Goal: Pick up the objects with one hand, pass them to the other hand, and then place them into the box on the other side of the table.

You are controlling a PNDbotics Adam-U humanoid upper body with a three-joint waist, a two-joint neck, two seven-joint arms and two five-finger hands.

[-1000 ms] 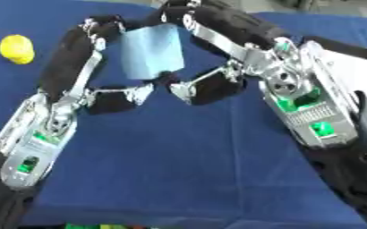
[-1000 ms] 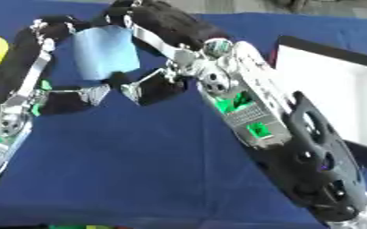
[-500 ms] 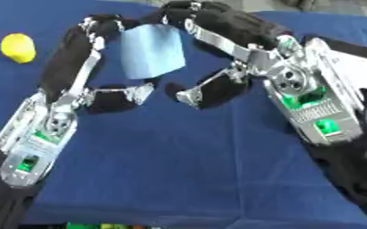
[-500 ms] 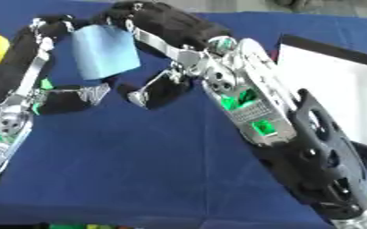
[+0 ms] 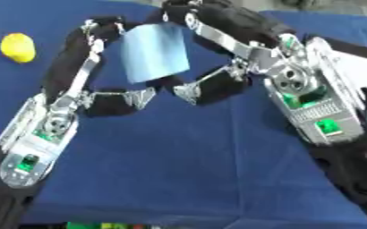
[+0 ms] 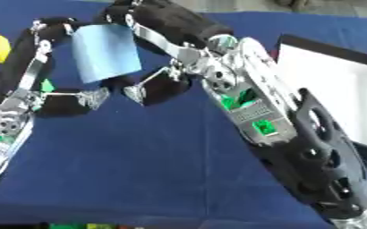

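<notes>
A blue tablecloth (image 5: pixel 186 161) covers the whole work surface. Along the bottom edge of the frame, left of centre, small green and yellow shapes (image 5: pixel 100 225) peek in, too cropped to make out.

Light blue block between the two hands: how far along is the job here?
Mid-handover. The light blue block is off the blue table, with the left hand and right hand both at it; which one bears it is unclear. The white box shows nothing inside. A yellow object is unpicked.

Box (image 6: pixel 335 89) right, round object (image 5: pixel 17 47) far left
</notes>
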